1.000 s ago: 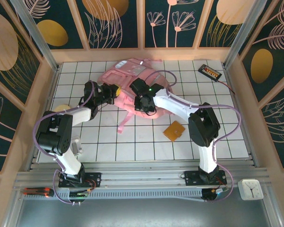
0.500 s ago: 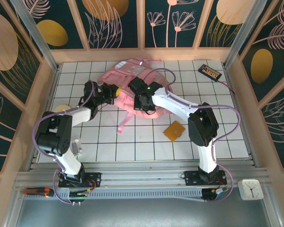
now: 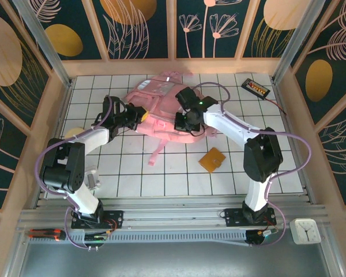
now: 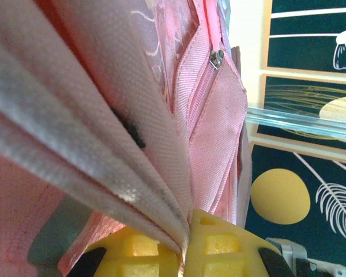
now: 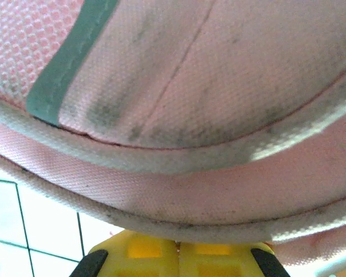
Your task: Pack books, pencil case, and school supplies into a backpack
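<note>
The bright pink backpack lies flat at the back middle of the white grid table. My left gripper is shut on its left edge; in the left wrist view the yellow fingers pinch a grey-trimmed pink fold. At the backpack's near right edge, my right gripper is shut, and the piped rim lies across its closed fingertips. The orange square pad lies on the table in front of the backpack. The books and the pencil case are out of view.
A black gadget with a cable sits at the back right corner. A pale yellow disc lies at the left edge, behind the left arm. A pink strap trails toward the front. Wooden walls close in the table's sides and back.
The right gripper closed on the backpack's near edge and moved a little up and right, as the backpack shifted slightly right. The left gripper stayed shut on the left edge and barely moved.
</note>
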Controlling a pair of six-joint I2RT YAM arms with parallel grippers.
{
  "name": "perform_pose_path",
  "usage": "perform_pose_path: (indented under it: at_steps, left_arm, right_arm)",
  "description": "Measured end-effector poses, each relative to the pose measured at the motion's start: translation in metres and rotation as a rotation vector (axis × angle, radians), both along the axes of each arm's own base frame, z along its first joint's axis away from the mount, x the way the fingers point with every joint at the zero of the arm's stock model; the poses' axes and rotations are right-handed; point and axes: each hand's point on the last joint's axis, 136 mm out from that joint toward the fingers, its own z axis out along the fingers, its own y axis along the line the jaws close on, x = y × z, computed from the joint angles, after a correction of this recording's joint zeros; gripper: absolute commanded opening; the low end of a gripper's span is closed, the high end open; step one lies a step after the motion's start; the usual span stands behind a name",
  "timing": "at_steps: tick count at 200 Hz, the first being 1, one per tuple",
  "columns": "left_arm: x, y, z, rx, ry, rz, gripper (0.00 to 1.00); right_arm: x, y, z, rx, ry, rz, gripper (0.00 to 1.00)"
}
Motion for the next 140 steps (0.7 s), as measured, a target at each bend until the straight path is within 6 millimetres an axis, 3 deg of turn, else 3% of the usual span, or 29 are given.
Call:
perform_pose_path:
  at_steps: [37, 98, 140]
  left_arm:
    - [-0.002, 0.002, -0.003, 0.003, 0.01, -0.015, 0.0]
    - [-0.004, 0.016, -0.014, -0.042, 0.047, 0.05, 0.0]
    - [-0.002, 0.017, -0.011, -0.07, 0.045, 0.071, 0.0]
  right_arm:
    - [0.0, 0.001, -0.001, 0.055, 0.019, 0.055, 0.1]
    - [-0.003, 0.004, -0.008, 0.058, 0.047, 0.061, 0.36]
    - [-0.005, 0.015, -0.026, 0.015, 0.074, 0.079, 0.37]
